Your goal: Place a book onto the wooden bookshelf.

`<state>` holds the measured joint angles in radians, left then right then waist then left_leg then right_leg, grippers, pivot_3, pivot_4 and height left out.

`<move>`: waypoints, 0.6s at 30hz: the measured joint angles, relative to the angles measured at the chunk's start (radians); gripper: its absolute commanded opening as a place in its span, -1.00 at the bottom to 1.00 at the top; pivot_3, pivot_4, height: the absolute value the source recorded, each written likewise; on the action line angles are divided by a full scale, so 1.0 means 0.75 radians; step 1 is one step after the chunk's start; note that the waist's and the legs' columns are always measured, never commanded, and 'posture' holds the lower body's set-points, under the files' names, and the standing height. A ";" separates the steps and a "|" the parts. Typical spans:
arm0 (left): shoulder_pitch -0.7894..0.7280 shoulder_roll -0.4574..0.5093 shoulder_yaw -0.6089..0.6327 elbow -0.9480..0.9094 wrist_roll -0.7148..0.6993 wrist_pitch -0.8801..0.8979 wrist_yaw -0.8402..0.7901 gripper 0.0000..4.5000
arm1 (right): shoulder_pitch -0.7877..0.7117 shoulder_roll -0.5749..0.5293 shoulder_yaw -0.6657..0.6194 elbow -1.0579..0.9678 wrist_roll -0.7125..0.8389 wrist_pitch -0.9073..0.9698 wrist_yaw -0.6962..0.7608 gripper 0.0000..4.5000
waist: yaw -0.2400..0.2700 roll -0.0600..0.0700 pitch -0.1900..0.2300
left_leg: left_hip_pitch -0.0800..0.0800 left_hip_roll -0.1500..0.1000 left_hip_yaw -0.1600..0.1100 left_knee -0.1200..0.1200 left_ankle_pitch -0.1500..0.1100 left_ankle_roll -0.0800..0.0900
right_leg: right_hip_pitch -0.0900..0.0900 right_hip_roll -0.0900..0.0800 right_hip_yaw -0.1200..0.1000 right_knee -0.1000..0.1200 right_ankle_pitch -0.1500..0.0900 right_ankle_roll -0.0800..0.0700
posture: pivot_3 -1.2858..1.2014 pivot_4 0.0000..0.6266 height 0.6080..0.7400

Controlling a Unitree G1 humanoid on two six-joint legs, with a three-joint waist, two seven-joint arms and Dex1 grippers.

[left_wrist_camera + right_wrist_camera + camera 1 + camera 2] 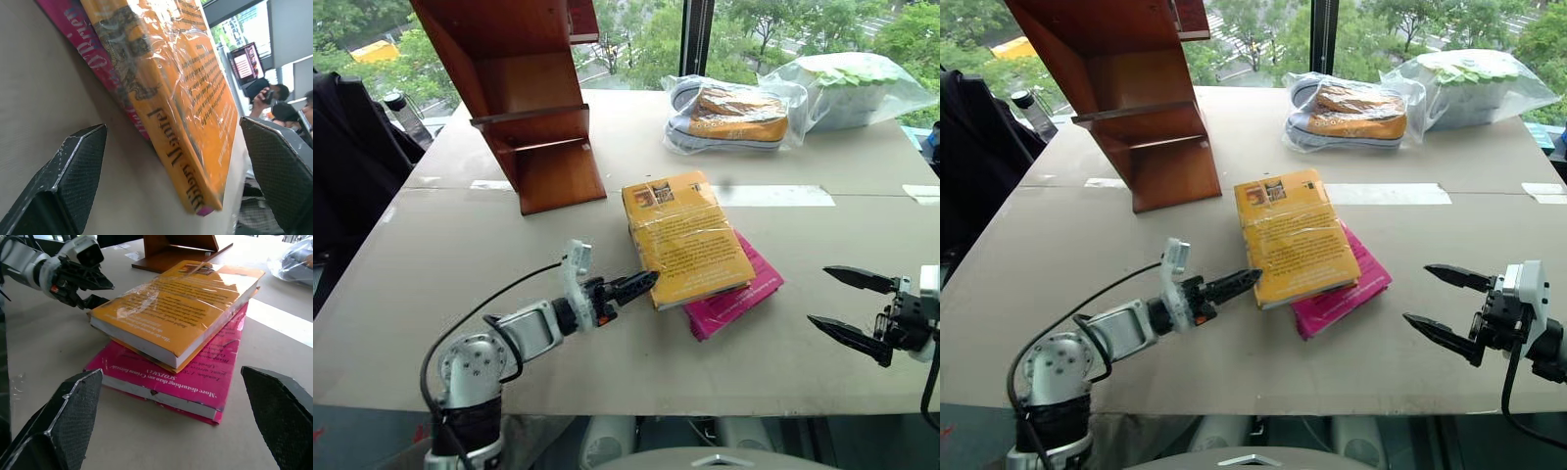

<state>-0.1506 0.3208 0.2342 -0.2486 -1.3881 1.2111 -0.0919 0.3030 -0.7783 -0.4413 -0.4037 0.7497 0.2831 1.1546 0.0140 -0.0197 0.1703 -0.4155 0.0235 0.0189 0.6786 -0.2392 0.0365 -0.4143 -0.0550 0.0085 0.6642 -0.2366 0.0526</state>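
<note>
Left wrist view puts the book [195, 117] between the left gripper [641, 284] fingers (wide apart), ready to grab; the right gripper [850, 305] waits, fingers apart too.

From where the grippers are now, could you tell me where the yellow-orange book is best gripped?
Probably across its thickness at the spine edge, from the left: the book lies flat atop the pink book, and the open left gripper already faces that spine.
</note>
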 measured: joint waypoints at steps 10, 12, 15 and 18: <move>-0.142 -0.039 -0.058 0.280 -0.276 0.036 0.222 0.62 | 0.066 -0.001 -0.112 -0.130 0.105 0.081 -0.036 1.00 | 0.004 -0.001 0.000 | -0.001 -0.002 0.001 0.000 0.000 0.000 | 0.001 -0.002 0.000 -0.001 0.003 -0.006 | 0.03 -0.52 0.28; -0.149 -0.040 -0.062 0.322 -0.291 0.029 0.232 0.21 | 0.074 0.000 -0.127 -0.130 0.117 0.082 -0.036 1.00 | 0.003 -0.001 0.000 | 0.000 -0.002 0.001 0.000 0.000 0.000 | 0.001 -0.002 0.000 -0.001 0.003 -0.006 | 0.03 -0.52 0.28; -0.154 -0.034 -0.061 0.345 -0.345 0.023 0.238 -0.37 | 0.081 0.000 -0.132 -0.130 0.121 0.083 -0.036 1.00 | 0.002 -0.001 0.000 | -0.001 -0.001 0.000 0.000 0.000 0.000 | 0.000 -0.002 0.000 -0.001 0.003 -0.006 | 0.03 -0.52 0.28; -0.161 0.018 -0.057 0.345 -0.445 0.022 0.234 -0.99 | 0.082 0.000 -0.135 -0.129 0.124 0.084 -0.035 1.00 | 0.001 -0.001 0.000 | 0.000 -0.001 0.000 0.000 0.000 0.000 | 0.000 -0.002 0.000 -0.001 0.003 -0.006 | 0.03 -0.52 0.28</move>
<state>-0.2716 0.3344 0.1915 0.0099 -1.7220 1.2278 0.0838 0.3646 -0.7782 -0.5423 -0.5005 0.8427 0.3462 1.1285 0.0148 -0.0201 0.1705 -0.4158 0.0228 0.0192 0.6789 -0.2392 0.0364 -0.4140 -0.0566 0.0088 0.6633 -0.2340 0.0480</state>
